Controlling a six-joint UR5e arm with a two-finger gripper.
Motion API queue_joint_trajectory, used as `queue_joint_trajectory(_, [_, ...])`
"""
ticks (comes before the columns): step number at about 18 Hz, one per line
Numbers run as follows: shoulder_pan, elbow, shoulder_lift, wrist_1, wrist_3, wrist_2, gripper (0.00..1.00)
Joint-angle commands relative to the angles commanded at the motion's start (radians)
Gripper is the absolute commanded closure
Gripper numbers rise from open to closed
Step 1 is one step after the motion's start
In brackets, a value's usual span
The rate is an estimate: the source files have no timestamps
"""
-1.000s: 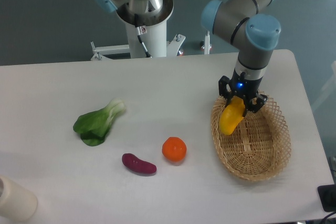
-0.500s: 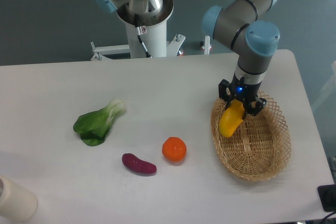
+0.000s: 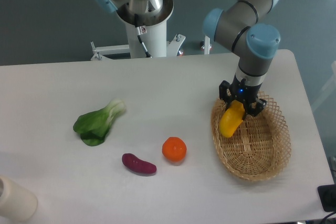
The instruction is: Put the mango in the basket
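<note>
The mango [image 3: 230, 121], yellow and elongated, hangs tilted from my gripper [image 3: 238, 106], which is shut on its upper end. It is over the left part of the wicker basket [image 3: 262, 161], with its lower end close to the basket's left rim; I cannot tell if it touches the weave. The basket lies on the right side of the white table.
A round orange fruit [image 3: 174, 149] and a purple eggplant-like piece [image 3: 138, 164] lie left of the basket. A green leafy vegetable [image 3: 97, 123] lies further left. A pale cylinder [image 3: 16, 199] stands at the front left corner. The robot base [image 3: 147, 19] is behind the table.
The gripper and the mango have shifted very slightly down over the basket; the grip is unchanged.
</note>
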Motion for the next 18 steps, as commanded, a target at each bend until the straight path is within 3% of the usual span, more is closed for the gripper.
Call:
queue_joint_trajectory(7, [0.002, -0.011, -0.009, 0.029, 0.011, 0.015, 0.35])
queue_joint_trajectory(9, [0.002, -0.009, -0.008, 0.031, 0.002, 0.012, 0.27])
queue_joint_trajectory(11, [-0.002, -0.011, -0.009, 0.032, 0.003, 0.014, 0.27])
queue_joint_trajectory(13, [-0.003, -0.006, -0.011, 0.044, 0.002, 0.012, 0.11])
queue_joint_trajectory(15, [-0.002, -0.008, -0.011, 0.049, 0.002, 0.014, 0.03])
queue_joint_trajectory(18, [-0.002, 0.000, -0.009, 0.048, 0.011, 0.014, 0.00])
